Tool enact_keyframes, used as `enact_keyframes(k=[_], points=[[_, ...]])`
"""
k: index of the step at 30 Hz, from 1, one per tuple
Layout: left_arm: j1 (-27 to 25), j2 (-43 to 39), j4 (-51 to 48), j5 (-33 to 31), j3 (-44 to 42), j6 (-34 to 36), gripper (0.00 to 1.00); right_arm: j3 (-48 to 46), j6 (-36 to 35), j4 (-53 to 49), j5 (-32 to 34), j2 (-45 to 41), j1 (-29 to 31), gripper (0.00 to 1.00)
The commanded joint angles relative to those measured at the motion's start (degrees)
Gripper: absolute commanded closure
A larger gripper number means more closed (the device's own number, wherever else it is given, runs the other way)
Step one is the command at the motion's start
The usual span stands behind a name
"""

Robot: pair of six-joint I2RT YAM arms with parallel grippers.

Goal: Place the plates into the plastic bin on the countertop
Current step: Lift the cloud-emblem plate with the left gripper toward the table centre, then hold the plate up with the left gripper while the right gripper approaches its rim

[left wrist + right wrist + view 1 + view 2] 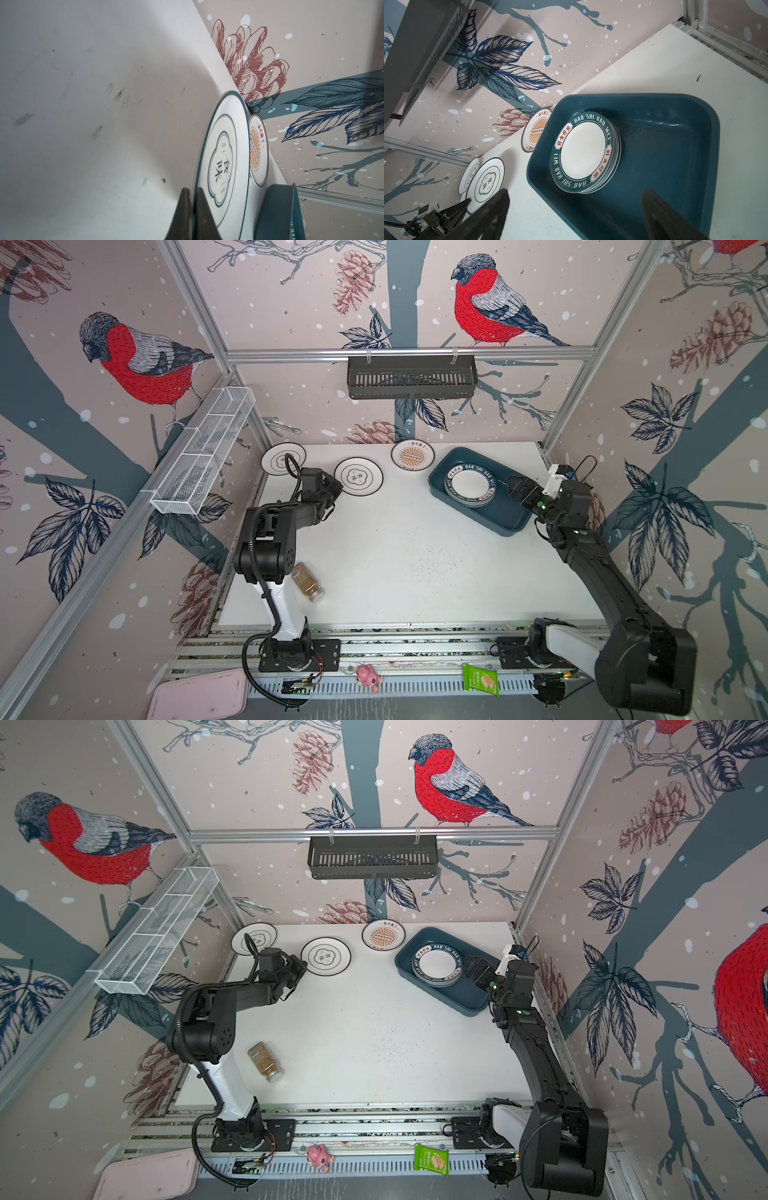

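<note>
**Meanwhile, plates sit both in and out of the plastic bin (494, 516)**

On the right of the countertop (415, 564), a stack of plates (469, 487), green lettered rim uppermost, fills the bin's far end. The right gripper (515, 489) hovers beside it, jaws wide and empty. The left gripper (192, 190) is pinched on a cloud-centre plate (358, 476) at its rim; whether that plate is clear of the surface is unclear. A second cloud-centre plate (283, 459) and a sunburst plate (412, 455) lie along the back edge.

Overhead stereo, wrist views near countertop (415, 564)
</note>
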Motion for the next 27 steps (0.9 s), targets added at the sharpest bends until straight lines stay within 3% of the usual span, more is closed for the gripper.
enact_keyframes(k=[1, 10, 16, 20, 27], points=[[-0.13, -3.42, 5.46, 0.43, -2.87, -0.32, 1.0, -0.3, 0.3, 1.77, -1.7, -0.41, 0.27, 0.01], [-1.44, -13.15, 2.97, 2.82, -9.97, 2.62, 1.0, 0.4, 0.64, 3.48, -4.43, 1.52, 0.97, 0.01], [-3.63, -22.51, -8.83, 0.89, -10.36, 8.96, 1.0, 0.47, 1.97, 6.63, -5.61, 4.18, 2.49, 0.01], [-4.0, -27.11, -13.28, 2.94, -9.94, 10.89, 1.0, 2.07, 3.32, 8.95, -7.56, 7.63, 4.61, 0.01], [-4.17, -34.34, -27.05, 4.15, -4.14, 17.3, 1.0, 7.44, 2.27, 9.12, -7.96, 13.58, 9.94, 0.01]])
